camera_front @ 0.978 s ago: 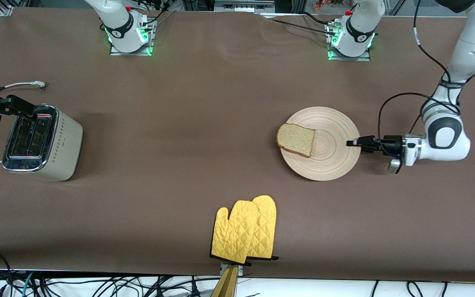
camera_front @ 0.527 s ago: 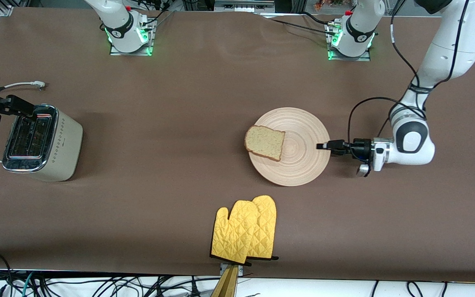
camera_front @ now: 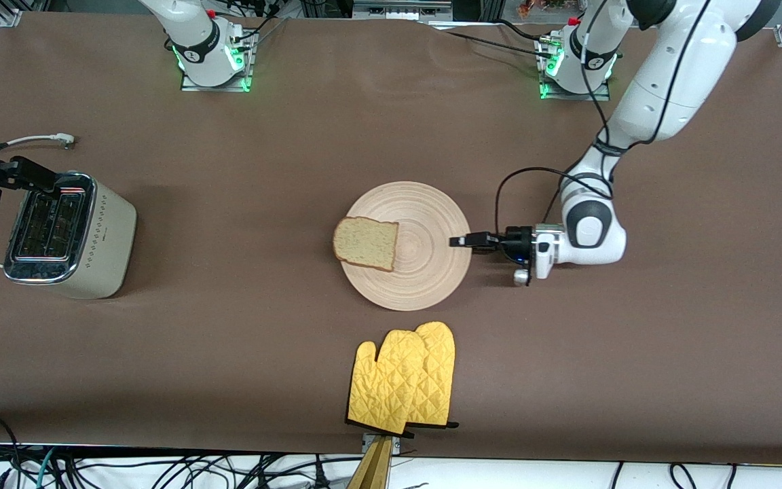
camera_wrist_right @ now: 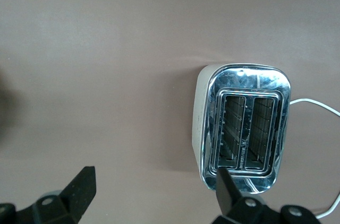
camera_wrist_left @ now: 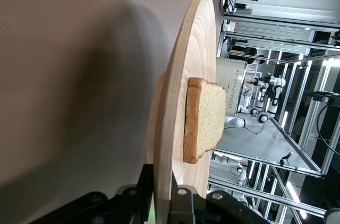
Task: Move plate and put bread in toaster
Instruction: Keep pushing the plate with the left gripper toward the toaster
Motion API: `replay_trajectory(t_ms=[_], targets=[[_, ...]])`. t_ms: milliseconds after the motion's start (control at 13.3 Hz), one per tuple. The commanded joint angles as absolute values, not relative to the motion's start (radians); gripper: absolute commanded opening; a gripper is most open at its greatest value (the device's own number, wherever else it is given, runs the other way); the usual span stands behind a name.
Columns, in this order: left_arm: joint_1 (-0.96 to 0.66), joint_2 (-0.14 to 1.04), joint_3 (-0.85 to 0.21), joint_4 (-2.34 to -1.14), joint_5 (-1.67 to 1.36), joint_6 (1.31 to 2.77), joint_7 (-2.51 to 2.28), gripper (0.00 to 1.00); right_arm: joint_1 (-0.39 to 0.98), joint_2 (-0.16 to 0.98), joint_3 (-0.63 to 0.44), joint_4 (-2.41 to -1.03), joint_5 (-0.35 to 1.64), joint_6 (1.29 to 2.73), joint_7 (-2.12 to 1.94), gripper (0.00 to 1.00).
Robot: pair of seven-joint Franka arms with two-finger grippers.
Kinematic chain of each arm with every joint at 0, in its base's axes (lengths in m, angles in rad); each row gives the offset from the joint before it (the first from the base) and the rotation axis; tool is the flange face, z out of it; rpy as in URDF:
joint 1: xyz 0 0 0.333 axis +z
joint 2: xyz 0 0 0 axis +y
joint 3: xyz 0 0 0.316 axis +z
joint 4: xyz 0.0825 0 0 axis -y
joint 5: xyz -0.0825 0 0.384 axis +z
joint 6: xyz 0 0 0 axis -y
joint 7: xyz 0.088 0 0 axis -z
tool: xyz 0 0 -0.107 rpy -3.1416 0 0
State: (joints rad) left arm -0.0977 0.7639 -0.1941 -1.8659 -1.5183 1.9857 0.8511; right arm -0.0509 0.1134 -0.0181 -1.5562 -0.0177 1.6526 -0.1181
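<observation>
Matt wooden plate [camera_front: 425, 272] with ringed grooves; porous bread [camera_front: 366, 243]; toaster [camera_front: 68, 234] with glossy chrome top; quilted cloth mitts [camera_front: 404, 377]; matt brown table [camera_front: 228, 353]

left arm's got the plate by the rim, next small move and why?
Probably slide the plate a bit farther toward the toaster. The left hand is shut on the plate's rim, the bread lies on it, and a wide stretch of bare table separates it from the toaster, where the open right hand waits.

The whole table [camera_front: 228, 339] is seen from high up. The plate [camera_wrist_left: 183, 91] and toaster [camera_wrist_right: 241, 128] are seen close by wrist cameras.
</observation>
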Motion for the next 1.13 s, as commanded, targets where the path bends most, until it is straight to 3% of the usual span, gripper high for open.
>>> replay_trajectory(t_ms=[0,1054], targets=[[-0.138,0.769,-0.187,-1.833,-1.557,1.983,0.867,0.00,-0.060,0.120,-0.015,-1.537,-0.005,1.640,-0.118,1.00],[-0.273,0.888,-0.184,-1.746,-1.588,1.990,0.867,0.00,-0.060,0.120,-0.015,-1.540,-0.005,1.640,-0.118,1.00]])
